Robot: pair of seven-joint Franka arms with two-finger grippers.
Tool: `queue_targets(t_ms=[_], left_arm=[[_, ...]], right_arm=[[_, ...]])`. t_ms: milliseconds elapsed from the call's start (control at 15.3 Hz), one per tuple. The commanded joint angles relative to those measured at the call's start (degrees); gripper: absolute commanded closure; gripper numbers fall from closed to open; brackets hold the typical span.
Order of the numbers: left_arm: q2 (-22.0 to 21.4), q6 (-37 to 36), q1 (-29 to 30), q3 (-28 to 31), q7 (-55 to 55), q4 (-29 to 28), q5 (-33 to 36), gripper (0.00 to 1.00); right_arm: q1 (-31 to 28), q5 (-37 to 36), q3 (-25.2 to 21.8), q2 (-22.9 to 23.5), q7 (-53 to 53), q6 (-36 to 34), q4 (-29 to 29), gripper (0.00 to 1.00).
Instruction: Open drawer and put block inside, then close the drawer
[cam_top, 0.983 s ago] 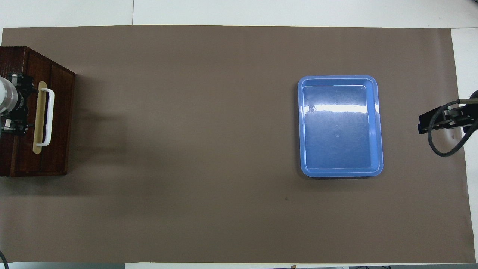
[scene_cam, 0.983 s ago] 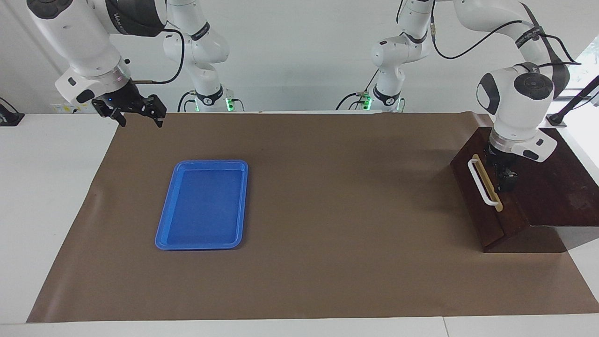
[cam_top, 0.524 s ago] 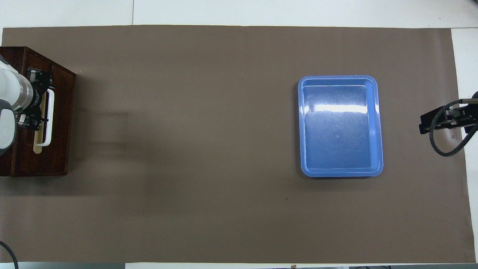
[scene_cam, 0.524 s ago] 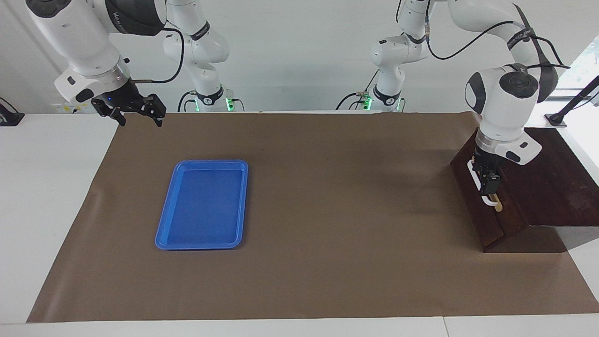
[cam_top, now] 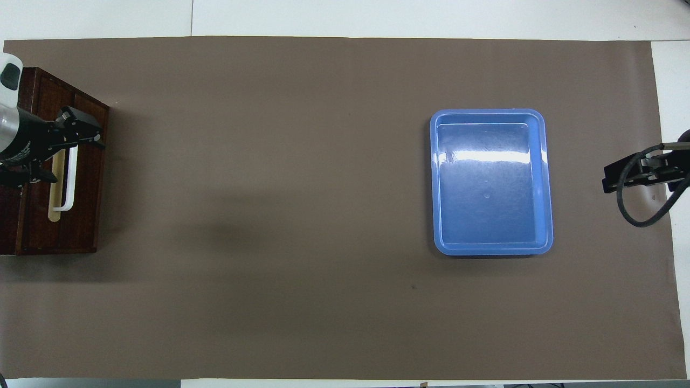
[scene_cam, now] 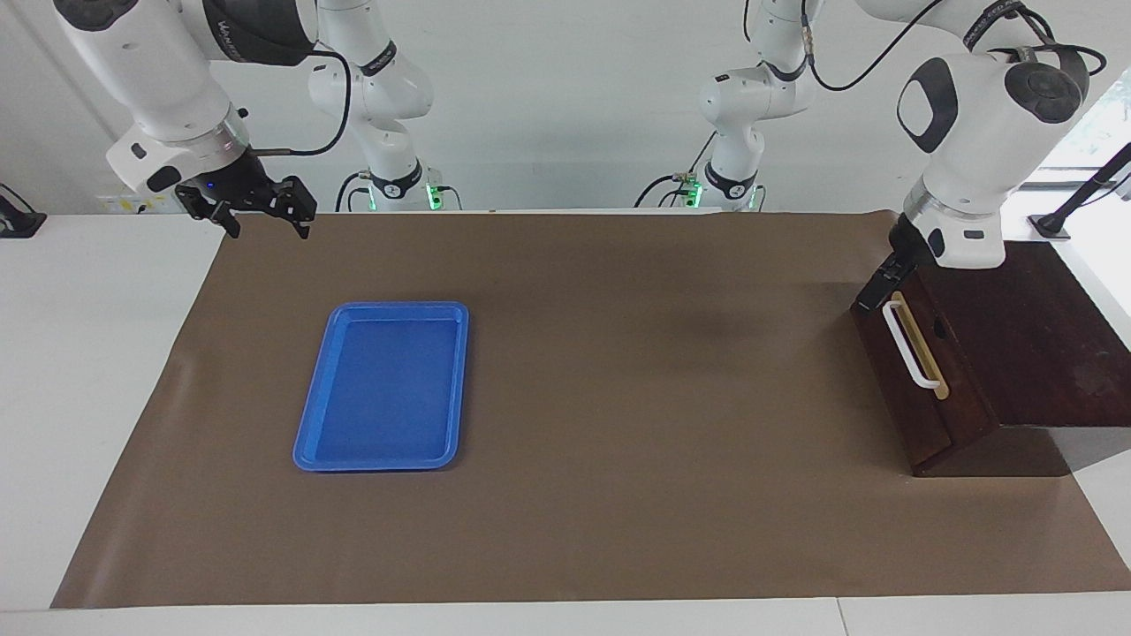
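Note:
The drawer [scene_cam: 897, 380] is shut in the dark brown wooden box [scene_cam: 1025, 336] at the left arm's end of the table. Its white bar handle [scene_cam: 910, 344] lies on a tan strip and also shows in the overhead view [cam_top: 70, 178]. My left gripper [scene_cam: 876, 287] hangs over the handle's end farther from the robots, and in the overhead view [cam_top: 81, 132] it covers the drawer's front edge. My right gripper [scene_cam: 265, 228] waits open and empty in the air at the right arm's end. The yellow block is out of view.
A flat blue plastic tray [scene_cam: 382, 386] lies empty on the brown mat [scene_cam: 618, 397] toward the right arm's end. White table [scene_cam: 88, 353] borders the mat at both ends.
My left gripper has risen off the box top, crossed the handle and now hangs higher over its end farther from the robots. The drawer stays shut. The right arm has hardly moved.

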Motion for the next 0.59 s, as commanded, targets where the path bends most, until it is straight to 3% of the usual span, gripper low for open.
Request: queue_targets(t_ms=[0, 262, 524], left_arm=[[-0.25, -5.83, -1.31, -0.18, 7.43, 0.93, -0.50, 0.00], [-5.69, -6.99, -0.08, -1.24, 13.14, -3.10, -1.64, 0.00], [-5.62, -7.07, 0.18, -1.33, 20.79, -1.79, -1.64, 0.00]], right_arm=[[-0.47, 1.00, 0.31, -0.28, -0.43, 0.20, 0.04, 0.00], [-0.56, 1.09, 0.31, -0.28, -0.52, 0.02, 0.04, 0.00], [-0.73, 1.09, 0.31, -0.28, -0.52, 0.02, 0.04, 0.00]])
